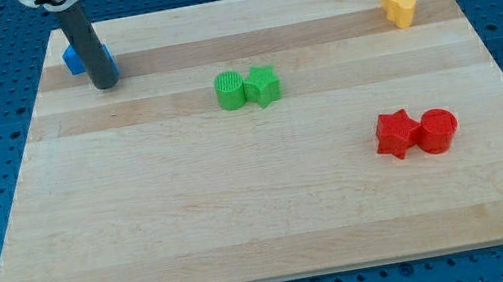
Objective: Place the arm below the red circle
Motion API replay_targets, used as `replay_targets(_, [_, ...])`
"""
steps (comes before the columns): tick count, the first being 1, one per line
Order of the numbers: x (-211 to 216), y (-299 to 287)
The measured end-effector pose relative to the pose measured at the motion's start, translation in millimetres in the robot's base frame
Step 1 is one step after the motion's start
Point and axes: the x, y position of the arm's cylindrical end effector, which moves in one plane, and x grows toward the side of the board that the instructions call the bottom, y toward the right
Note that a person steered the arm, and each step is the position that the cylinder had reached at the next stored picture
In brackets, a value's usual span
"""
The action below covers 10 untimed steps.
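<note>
Red star [395, 133]: nearest the view's bottom, on the right part of the surface [244, 223].
Red circle [437, 130]: touching the star, on its right side.
Green blocks: a cylinder [230, 91] and a star [263, 85], side by side near the middle.
Two yellow blocks: touching, near the top right corner.
Blue block [77, 59]: top left, partly hidden behind the rod.
My tip [107, 84]: just beside the blue block, well apart from the red circle.
Gripper: the arm has none, only the rod.

Single view: high, from board's [276, 228] near edge, tilted down; whole board in frame, moderately close.
</note>
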Motion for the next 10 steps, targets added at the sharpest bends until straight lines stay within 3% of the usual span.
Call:
replay_targets(2, [-13,0])
replay_targets(3, [12,0])
replay_targets(5, [182,52])
replay_targets(6, [251,116])
replay_targets(7, [283,226])
replay_targets(8, [291,270])
replay_targets(9, [262,359])
replay_targets(10, [243,397])
